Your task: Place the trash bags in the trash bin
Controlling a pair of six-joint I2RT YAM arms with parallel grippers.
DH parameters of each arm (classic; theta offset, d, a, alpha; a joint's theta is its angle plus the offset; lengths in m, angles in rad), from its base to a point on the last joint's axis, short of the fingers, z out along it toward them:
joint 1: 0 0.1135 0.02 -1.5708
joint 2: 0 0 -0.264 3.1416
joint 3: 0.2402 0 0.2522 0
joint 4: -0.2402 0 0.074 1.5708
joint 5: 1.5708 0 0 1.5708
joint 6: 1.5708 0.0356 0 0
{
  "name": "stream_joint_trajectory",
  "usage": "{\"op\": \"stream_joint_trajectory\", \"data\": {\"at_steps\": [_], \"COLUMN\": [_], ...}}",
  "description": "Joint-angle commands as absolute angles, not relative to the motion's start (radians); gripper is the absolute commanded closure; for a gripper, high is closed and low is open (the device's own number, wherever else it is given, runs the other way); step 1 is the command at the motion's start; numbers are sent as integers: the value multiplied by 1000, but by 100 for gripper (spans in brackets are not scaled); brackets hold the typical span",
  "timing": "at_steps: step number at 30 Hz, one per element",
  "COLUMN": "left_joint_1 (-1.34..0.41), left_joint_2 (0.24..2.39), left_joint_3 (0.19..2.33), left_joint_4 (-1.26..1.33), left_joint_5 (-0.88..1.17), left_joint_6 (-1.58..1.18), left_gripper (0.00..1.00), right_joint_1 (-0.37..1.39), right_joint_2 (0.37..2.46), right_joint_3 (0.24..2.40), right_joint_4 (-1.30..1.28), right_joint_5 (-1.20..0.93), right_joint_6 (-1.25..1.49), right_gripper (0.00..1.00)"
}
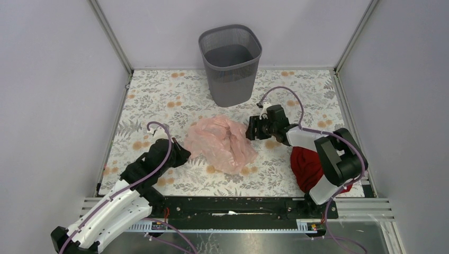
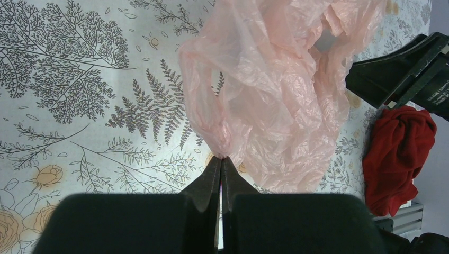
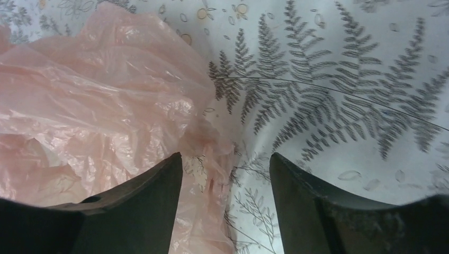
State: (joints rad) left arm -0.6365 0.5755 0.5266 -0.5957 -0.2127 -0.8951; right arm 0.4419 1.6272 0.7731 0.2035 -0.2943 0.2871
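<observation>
The pale-pink trash bag (image 1: 222,144) lies crumpled on the floral table, in front of the trash bin (image 1: 231,64), a dark grey mesh basket standing upright at the back. My left gripper (image 1: 182,154) is shut on the bag's left edge; in the left wrist view the film (image 2: 275,100) bunches right at the closed fingertips (image 2: 221,159). My right gripper (image 1: 250,128) stands open at the bag's right edge. In the right wrist view a strip of the bag (image 3: 209,185) lies between its spread fingers (image 3: 159,196), and the rest of the bag (image 3: 95,100) fills the left.
A dark red cloth (image 1: 306,165) lies at the right under my right arm, also seen in the left wrist view as a red heap (image 2: 397,153). Grey walls and metal frame posts close in the table on the left, right and back.
</observation>
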Motion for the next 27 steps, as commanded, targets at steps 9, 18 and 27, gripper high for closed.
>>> {"op": "stream_joint_trajectory", "data": {"at_steps": [9, 18, 27], "left_joint_1": [-634, -635, -635], "left_joint_2": [572, 620, 596], "left_joint_3": [513, 540, 622], "left_joint_4": [-537, -521, -600], "left_joint_5": [-184, -174, -240], "left_joint_6": [-914, -911, -889], "left_gripper": [100, 100, 100], "right_joint_1": [439, 440, 439], "right_joint_2": [1813, 1828, 1434], "right_joint_3": [743, 650, 627], "right_joint_4": [611, 953, 462], "right_joint_5": [-559, -577, -182], "right_joint_6": [418, 556, 456], "right_gripper": [39, 80, 100]}}
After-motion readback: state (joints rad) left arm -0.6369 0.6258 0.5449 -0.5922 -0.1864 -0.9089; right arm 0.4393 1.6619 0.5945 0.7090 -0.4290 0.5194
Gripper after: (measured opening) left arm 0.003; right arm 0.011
